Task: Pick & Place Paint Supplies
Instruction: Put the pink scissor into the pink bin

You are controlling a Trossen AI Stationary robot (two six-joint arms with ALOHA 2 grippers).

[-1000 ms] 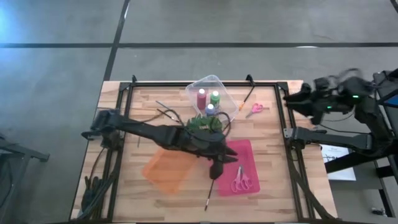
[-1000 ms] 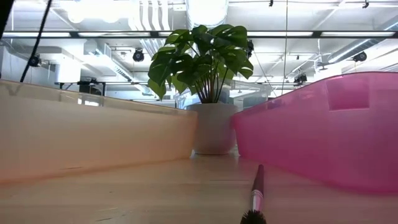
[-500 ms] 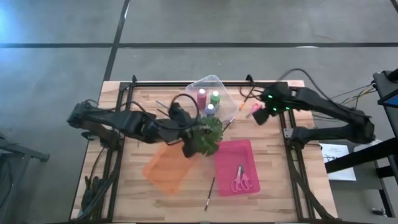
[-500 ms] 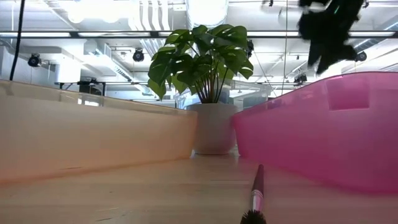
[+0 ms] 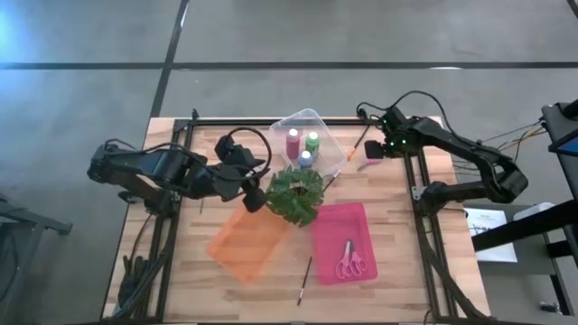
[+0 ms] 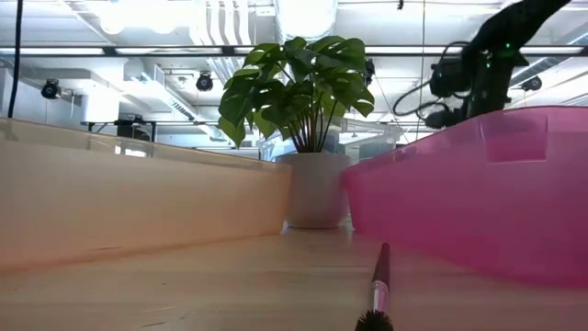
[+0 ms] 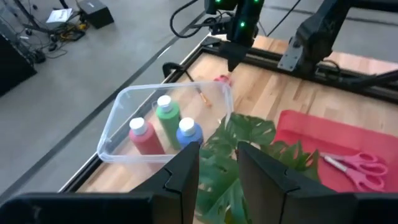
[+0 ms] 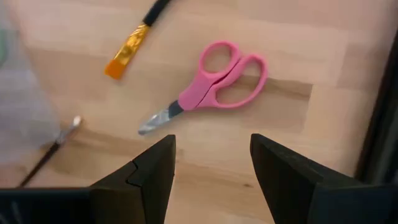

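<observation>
On the desk [image 5: 388, 226]: a wooden slatted top carries every item below.
Right gripper [image 8: 211, 165]: it hangs low over the far right part of the desk, directly above a small pair of pink-handled scissors [image 8: 208, 87]; its jaws are spread apart and grasp nothing.
Pink-handled scissors: closed, lying flat on bare wood, apart from the fingers [image 8: 143, 171].
Orange-bristled paintbrush [image 8: 134, 43]: just beside the scissors, its dark handle running out of the right wrist view.
Thin metal-ferruled paintbrush [image 8: 53, 146]: lying near the edge of the clear plastic tray [image 5: 330, 131].
Clear tray contents: a maroon-pink paint bottle [image 7: 144, 134], a green paint bottle [image 7: 166, 115] and a blue paint bottle [image 7: 188, 132], all upright with white caps, standing close together.
Left gripper [image 7: 216, 165]: it hovers over the middle of the desk beside the green leafy potted plant [image 5: 294, 194], facing the clear tray; its jaws are parted and empty.
Pink tray [image 5: 336, 221]: near the front of the desk to the right of the plant, with a second pair of pink-handled scissors [image 5: 349, 262] lying inside.
Orange tray [image 5: 244, 248]: left of the pink tray, at an angle.
Dark-handled paintbrush [image 5: 305, 280]: on bare wood between the two coloured trays, near the front edge.
</observation>
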